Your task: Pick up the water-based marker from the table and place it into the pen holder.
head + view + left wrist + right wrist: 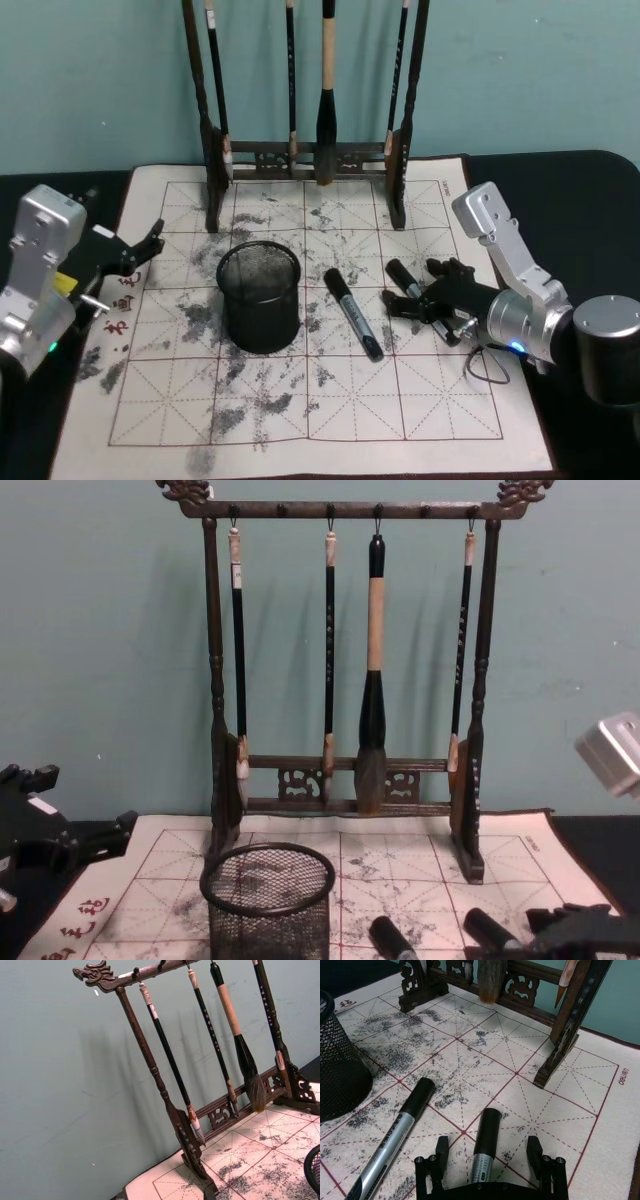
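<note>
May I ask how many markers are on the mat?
2. The first marker lies right of the pen holder; the second marker lies between the right gripper's open fingers. None seems hidden.

A plain teal wall point(100, 630) stands behind a dark wooden brush rack point(210, 660), seemingly carrying its faint shadows.

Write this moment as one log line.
right gripper open, astride right-hand marker on mat | pen holder upright | left gripper parked left
</note>
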